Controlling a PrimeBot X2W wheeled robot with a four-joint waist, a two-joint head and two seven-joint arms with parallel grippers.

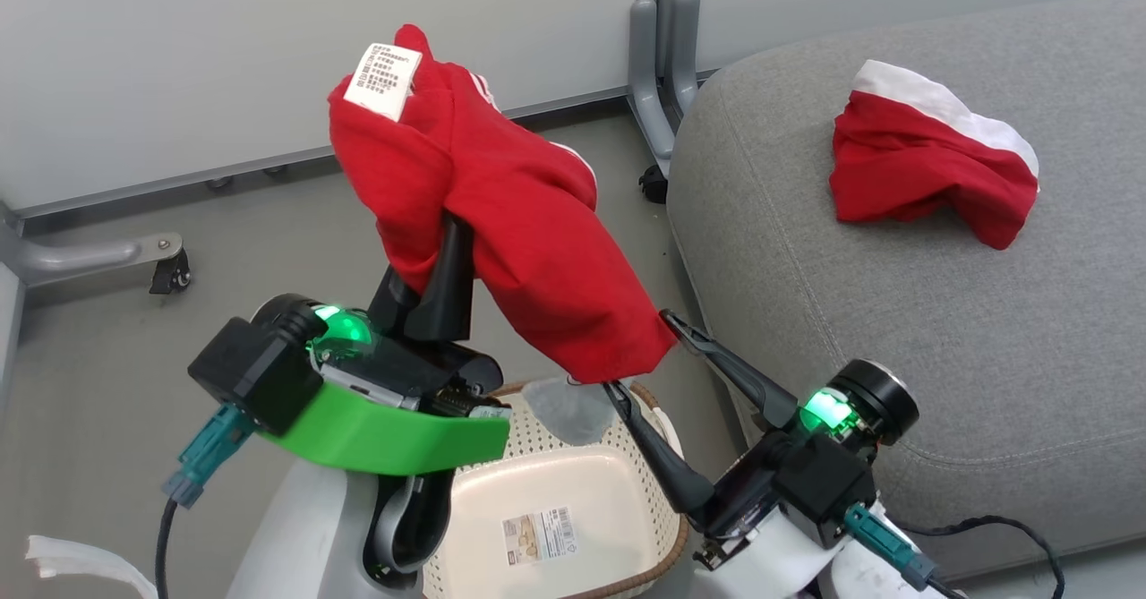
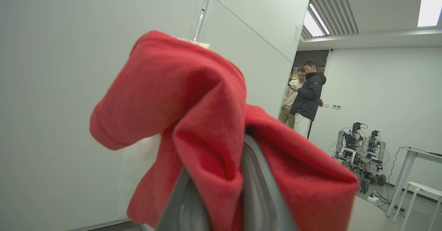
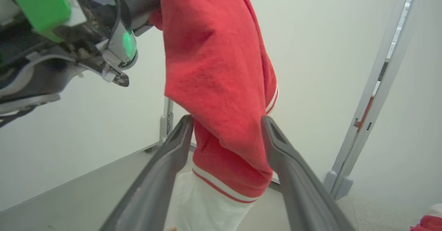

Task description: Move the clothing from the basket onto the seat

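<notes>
1 garment (image 1: 528,250) in L gripper (image 1: 452,232), long axis slants down-right.

left claw (image 1: 454,227) raised, pinched, right claw (image 1: 637,352) spread

a garment (image 1: 931,169) lies on the seat (image 1: 895,339), right of the basket (image 1: 528,436).

**Place:** robotics lab, indoor.

**Evidence:**
- plain white partition panels (image 1: 269,62) on grey posts with caster feet (image 1: 170,272)
- bare grey floor (image 1: 89,420)
- strip ceiling lights (image 2: 316,20)
- a cluster of other robots (image 2: 359,151) parked by the far wall, with cables (image 2: 381,200) trailing on the floor beside them
- white table (image 2: 419,152) and stool (image 2: 424,188) nearby
- two people (image 2: 307,96) standing at a doorway
- one grey upholstered seat (image 1: 895,312)
</notes>
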